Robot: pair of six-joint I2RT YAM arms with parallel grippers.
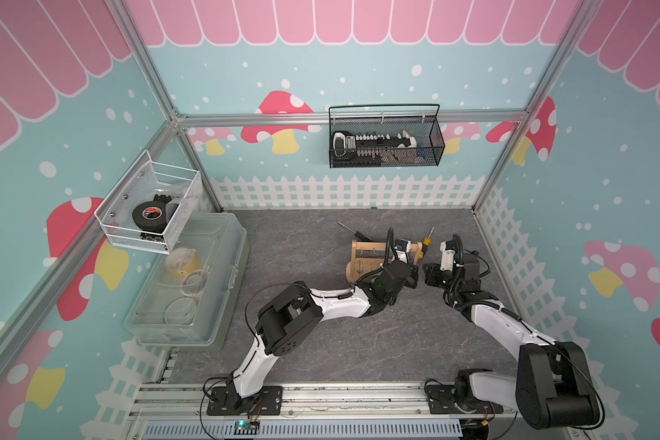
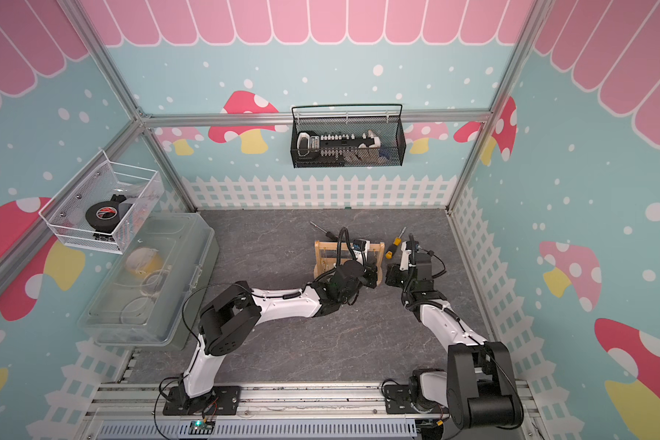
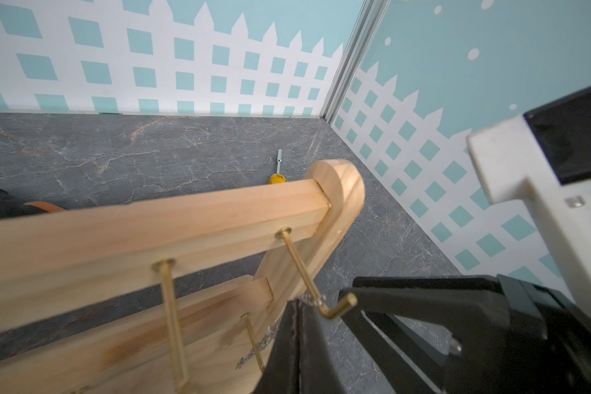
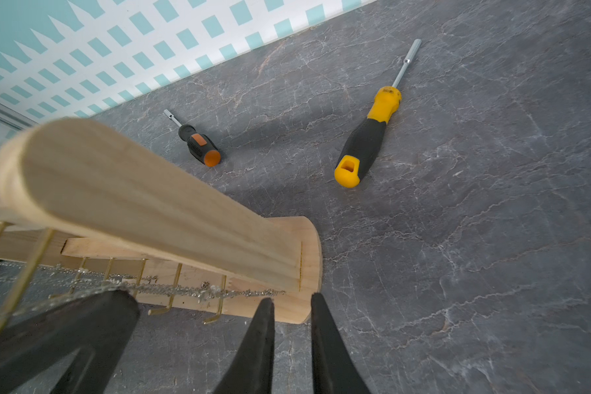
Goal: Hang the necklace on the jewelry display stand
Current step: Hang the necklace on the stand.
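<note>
Silver necklace [image 4: 191,291] is clamped in the left jaws at a gold peg [image 3: 304,273] of the jewelry display stand [image 1: 368,245], one o'clock on the counter [image 1: 302,343], probably for hooking. Right jaws, slightly apart and empty, hover at its three o'clock end.

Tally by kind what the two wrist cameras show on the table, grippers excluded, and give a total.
Jewelry display stand: 1
Necklace: 1
Screwdrivers: 2
Total: 4
</note>
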